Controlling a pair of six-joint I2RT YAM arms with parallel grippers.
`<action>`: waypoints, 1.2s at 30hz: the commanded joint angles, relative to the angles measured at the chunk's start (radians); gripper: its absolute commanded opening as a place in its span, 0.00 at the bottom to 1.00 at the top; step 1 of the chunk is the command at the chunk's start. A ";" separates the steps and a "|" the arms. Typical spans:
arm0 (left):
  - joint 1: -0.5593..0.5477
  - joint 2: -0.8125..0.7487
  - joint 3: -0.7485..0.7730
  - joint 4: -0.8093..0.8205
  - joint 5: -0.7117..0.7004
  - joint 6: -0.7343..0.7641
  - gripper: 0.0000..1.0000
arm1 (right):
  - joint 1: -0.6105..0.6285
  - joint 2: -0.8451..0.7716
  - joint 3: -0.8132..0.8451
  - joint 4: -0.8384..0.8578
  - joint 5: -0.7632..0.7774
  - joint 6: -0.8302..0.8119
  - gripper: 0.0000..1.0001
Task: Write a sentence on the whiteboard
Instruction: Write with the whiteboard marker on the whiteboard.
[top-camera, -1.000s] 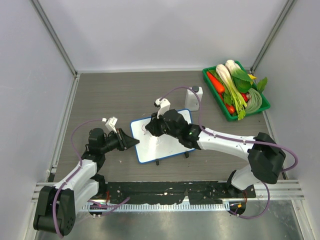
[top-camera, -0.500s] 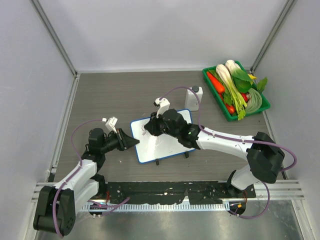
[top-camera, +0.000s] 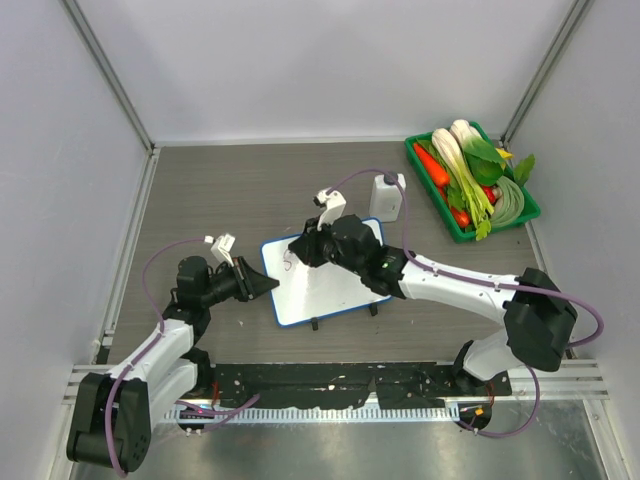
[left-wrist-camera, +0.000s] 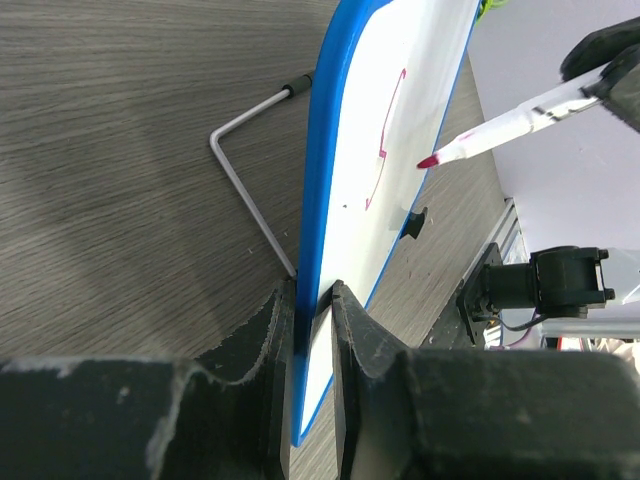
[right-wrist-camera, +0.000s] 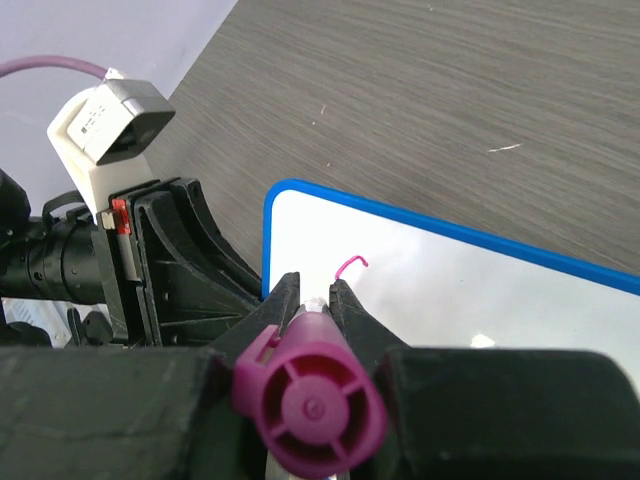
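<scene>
Whiteboard (top-camera: 310, 295) stands tilted, mid-table (top-camera: 220, 190). Left gripper (left-wrist-camera: 310, 300) is pinched tight on its blue rim. Right gripper (right-wrist-camera: 315, 295) is clamped round a pink marker (left-wrist-camera: 510, 125), tip close to the board face; contact unclear. One pink stroke (right-wrist-camera: 352, 263) is written.

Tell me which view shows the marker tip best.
Left wrist: the marker tip shows side-on, magenta, close to the whiteboard face near the pink stroke. Right wrist shows only the marker's magenta rear cap between the jaws of the right gripper, tip hidden. Top external: that gripper covers it.
</scene>
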 joint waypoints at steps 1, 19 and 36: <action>0.000 -0.015 0.001 0.027 -0.015 0.021 0.00 | -0.002 -0.052 0.030 0.025 0.074 -0.025 0.02; -0.001 -0.012 0.001 0.027 -0.015 0.021 0.00 | -0.007 -0.058 -0.002 -0.005 0.148 -0.038 0.01; 0.000 -0.010 0.001 0.027 -0.015 0.021 0.00 | -0.005 -0.063 -0.013 -0.004 0.123 -0.034 0.02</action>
